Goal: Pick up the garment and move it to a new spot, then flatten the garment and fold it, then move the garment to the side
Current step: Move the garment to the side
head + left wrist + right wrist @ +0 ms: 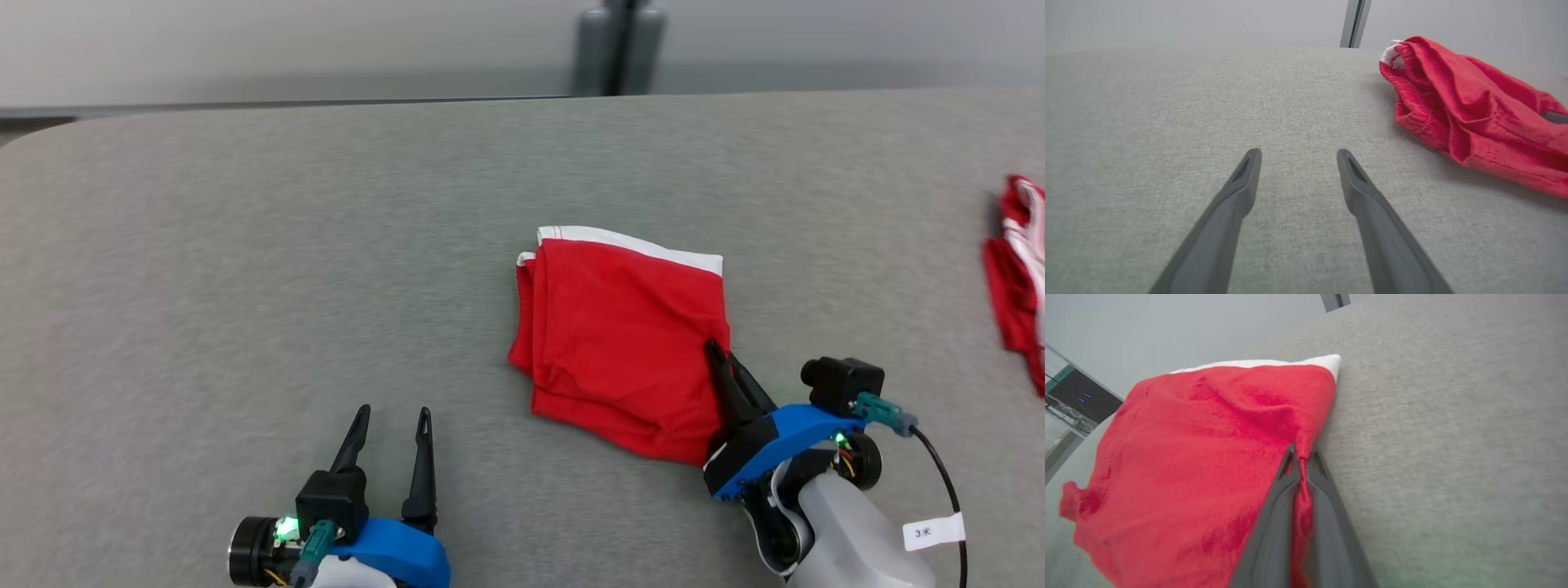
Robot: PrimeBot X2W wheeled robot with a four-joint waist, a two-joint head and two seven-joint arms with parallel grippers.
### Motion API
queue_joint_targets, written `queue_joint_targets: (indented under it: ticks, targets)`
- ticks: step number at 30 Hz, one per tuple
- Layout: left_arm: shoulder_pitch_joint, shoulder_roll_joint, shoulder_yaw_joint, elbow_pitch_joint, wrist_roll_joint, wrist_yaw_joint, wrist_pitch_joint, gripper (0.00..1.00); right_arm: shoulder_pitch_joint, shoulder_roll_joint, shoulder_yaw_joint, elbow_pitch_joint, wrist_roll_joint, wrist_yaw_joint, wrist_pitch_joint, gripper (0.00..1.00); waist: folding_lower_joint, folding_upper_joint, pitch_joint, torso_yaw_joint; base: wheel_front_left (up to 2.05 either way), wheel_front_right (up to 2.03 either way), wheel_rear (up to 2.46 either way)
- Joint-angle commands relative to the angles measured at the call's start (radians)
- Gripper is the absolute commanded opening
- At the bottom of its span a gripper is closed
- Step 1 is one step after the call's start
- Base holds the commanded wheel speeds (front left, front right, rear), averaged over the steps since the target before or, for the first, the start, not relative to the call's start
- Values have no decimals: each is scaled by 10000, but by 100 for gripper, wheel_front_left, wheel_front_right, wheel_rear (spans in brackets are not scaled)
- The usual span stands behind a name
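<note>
Garment (620,335) check, near to far: L tool (392,415) spread, empty, over counter (204,245), well apart from cloth. R tool (723,355) pinching garment's near-right edge. Folded red cloth extends fwd-left from it, mid-counter. R arm nearer, so judged to lead the shift aside.
</note>
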Motion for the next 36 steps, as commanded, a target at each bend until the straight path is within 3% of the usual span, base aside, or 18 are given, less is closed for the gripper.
queue_joint_targets:
  ticks: [1, 10, 17, 26, 36]
  targets:
    - [-52, 5, 92, 23, 111, -88, -42, 100, 442, -156, -61, 128, 59, -20, 30, 0, 0, 0, -508, -1000, 0, 0, 0]
    - [-574, 2, -82, 113, 256, -543, -42, 100, 600, -103, 231, -112, 28, -14, 19, 0, 0, 0, -586, -3673, 0, 0, 0]
    - [-1000, 7, -589, 186, 160, -946, -40, 100, 499, -100, 618, -54, 135, -13, 17, 0, 0, 0, -467, -4970, 0, 0, 0]
    - [-1121, 14, -1005, 452, 28, -956, -40, 100, 228, -130, 911, -89, 98, -11, 19, 0, 0, 0, -281, -5396, 0, 0, 0]
    - [-1250, 11, -1237, 999, 436, -1109, -40, 100, -1759, -1504, 1751, -587, -676, -13, 18, 0, 0, 0, 315, -4877, 0, 0, 0]
